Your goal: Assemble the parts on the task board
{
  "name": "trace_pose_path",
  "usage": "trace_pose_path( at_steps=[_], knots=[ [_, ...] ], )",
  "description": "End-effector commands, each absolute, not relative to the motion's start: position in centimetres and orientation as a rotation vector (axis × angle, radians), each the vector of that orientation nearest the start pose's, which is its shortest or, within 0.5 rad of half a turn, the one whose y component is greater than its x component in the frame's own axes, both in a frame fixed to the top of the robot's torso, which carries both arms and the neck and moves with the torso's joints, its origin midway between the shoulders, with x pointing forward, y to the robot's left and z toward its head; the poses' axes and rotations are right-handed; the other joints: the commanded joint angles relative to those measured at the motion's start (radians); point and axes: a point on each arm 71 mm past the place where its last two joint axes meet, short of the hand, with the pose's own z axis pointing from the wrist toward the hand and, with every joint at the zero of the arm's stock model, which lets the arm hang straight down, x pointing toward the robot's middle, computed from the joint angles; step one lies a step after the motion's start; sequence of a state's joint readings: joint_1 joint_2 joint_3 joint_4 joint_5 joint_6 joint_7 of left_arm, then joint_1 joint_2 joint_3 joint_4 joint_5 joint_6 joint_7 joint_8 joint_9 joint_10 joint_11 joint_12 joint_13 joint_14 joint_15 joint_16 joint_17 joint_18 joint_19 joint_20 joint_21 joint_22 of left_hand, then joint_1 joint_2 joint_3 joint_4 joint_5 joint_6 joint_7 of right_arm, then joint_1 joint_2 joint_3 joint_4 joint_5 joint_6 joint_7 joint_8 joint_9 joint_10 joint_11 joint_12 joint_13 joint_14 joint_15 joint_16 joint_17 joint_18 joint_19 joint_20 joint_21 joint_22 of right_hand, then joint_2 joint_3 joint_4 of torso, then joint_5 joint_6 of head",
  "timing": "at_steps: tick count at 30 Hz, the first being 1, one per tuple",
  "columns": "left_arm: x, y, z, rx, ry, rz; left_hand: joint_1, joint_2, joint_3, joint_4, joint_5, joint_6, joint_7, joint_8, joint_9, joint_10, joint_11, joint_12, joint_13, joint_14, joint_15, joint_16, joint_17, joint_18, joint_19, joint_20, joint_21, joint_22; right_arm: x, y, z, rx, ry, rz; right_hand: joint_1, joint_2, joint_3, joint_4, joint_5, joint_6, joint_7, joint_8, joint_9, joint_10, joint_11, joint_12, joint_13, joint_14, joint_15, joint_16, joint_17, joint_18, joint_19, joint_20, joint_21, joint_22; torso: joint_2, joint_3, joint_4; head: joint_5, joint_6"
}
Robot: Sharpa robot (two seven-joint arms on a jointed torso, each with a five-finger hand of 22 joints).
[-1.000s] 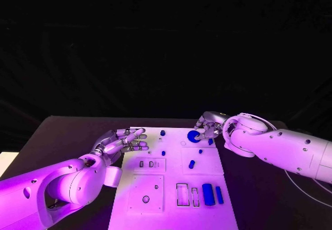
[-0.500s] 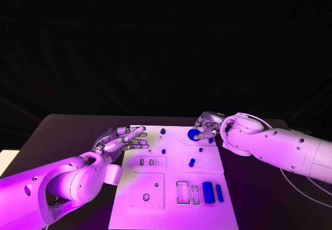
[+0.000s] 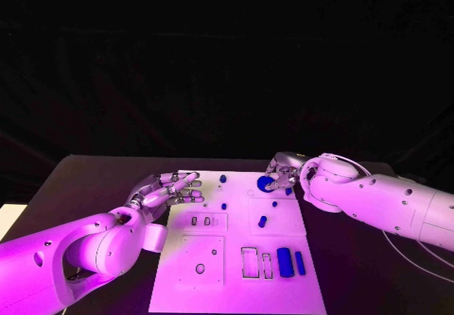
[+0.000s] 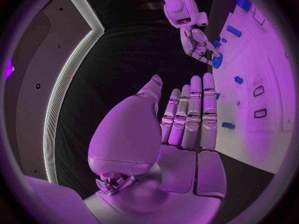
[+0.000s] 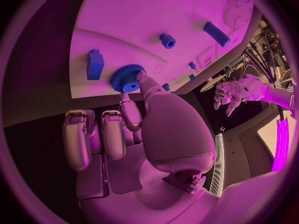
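The right hand [image 3: 280,176] is pinching a round blue gear [image 3: 265,184] with little teeth (thumb and one finger are on it). The gear is sitting at the top right part of the white task board [image 3: 237,289], in the middle of the head picture. The left hand [image 3: 170,190] is hanging at the board's left edge, fingers straight and side by side, holding nothing.

White task board [image 3: 237,289]; blue gear [image 3: 265,184] at far edge
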State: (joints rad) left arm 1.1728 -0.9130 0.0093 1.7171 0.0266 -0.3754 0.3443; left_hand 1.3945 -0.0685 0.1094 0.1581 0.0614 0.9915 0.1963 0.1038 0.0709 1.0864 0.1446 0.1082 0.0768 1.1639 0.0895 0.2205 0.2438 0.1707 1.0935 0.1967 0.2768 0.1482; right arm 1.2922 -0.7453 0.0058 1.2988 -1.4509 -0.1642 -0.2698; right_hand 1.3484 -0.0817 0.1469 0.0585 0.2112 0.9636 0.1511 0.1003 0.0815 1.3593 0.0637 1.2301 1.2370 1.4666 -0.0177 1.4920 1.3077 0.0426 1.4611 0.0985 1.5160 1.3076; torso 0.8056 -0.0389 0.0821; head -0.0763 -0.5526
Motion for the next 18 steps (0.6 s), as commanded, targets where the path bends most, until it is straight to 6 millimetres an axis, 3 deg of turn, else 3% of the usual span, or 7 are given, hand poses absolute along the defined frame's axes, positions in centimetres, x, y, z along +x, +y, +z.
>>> trace_pose_path(
  at_steps=[1, 6, 12, 18],
  knots=[
    [45.4, 18.8, -16.0, -1.170, 1.459, -1.635, -0.007, 0.004, 0.001, -0.004, -0.003, 0.000, 0.003, -0.005, -0.001, 0.001, 0.001, -0.003, -0.001, -0.002, 0.003, -0.005, 0.001, 0.009, 0.007, -0.002, -0.002, -0.001, 54.8, -22.9, -15.0, -0.064, 1.741, 0.327, 0.013, 0.012, 0.012, -0.005, -0.013, 0.017, -0.001, 0.012, 0.004, 0.010, -0.003, 0.010, 0.008, 0.078, 0.007, 0.005, 0.131, -0.015, 0.028, 0.002, 0.007, 0.146, 0.000, 0.0001, -0.0004, 0.001, 0.000],
    [45.4, 18.8, -16.0, -1.170, 1.461, -1.637, -0.007, 0.004, 0.001, -0.004, -0.003, 0.000, 0.003, -0.005, -0.001, 0.001, 0.001, -0.003, -0.001, -0.002, 0.003, -0.005, 0.001, 0.009, 0.007, -0.002, -0.002, -0.001, 54.7, -22.5, -14.9, -0.072, 1.701, 0.354, 0.031, 0.040, 0.050, -0.017, -0.084, 0.089, -0.023, 0.046, 0.017, 0.019, -0.020, 0.021, 0.022, 0.077, -0.006, 0.005, 0.131, -0.016, 0.030, -0.006, 0.009, 0.150, 0.000, 0.0001, -0.0010, 0.001, -0.002],
    [45.4, 18.7, -16.2, -1.213, 1.465, -1.651, -0.011, 0.008, 0.000, -0.006, -0.004, -0.001, 0.003, -0.008, -0.001, 0.000, 0.002, -0.007, -0.001, -0.001, 0.002, -0.007, 0.006, 0.009, 0.009, -0.002, -0.004, -0.001, 54.5, -22.0, -14.2, -0.065, 1.613, 0.407, 0.050, 0.057, 0.085, -0.036, -0.089, 0.145, -0.047, 0.071, 0.031, 0.029, -0.041, 0.026, 0.030, 0.077, -0.023, 0.003, 0.129, -0.017, 0.034, -0.021, 0.011, 0.156, 0.000, -0.0002, 0.0009, 0.000, -0.002],
    [45.4, 18.8, -16.2, -1.230, 1.464, -1.659, -0.011, 0.009, 0.000, -0.008, -0.004, -0.002, 0.004, -0.010, -0.002, -0.001, 0.002, -0.009, -0.002, -0.002, 0.003, -0.008, 0.008, 0.009, 0.009, -0.002, -0.004, -0.001, 53.8, -20.9, -13.6, -0.073, 1.539, 0.455, 0.045, 0.060, 0.101, -0.042, -0.084, 0.154, -0.053, 0.075, 0.034, 0.028, -0.047, 0.016, 0.024, 0.076, -0.030, 0.001, 0.126, -0.018, 0.037, -0.029, 0.013, 0.160, 0.000, -0.0005, 0.0009, 0.005, 0.001]
  ],
)
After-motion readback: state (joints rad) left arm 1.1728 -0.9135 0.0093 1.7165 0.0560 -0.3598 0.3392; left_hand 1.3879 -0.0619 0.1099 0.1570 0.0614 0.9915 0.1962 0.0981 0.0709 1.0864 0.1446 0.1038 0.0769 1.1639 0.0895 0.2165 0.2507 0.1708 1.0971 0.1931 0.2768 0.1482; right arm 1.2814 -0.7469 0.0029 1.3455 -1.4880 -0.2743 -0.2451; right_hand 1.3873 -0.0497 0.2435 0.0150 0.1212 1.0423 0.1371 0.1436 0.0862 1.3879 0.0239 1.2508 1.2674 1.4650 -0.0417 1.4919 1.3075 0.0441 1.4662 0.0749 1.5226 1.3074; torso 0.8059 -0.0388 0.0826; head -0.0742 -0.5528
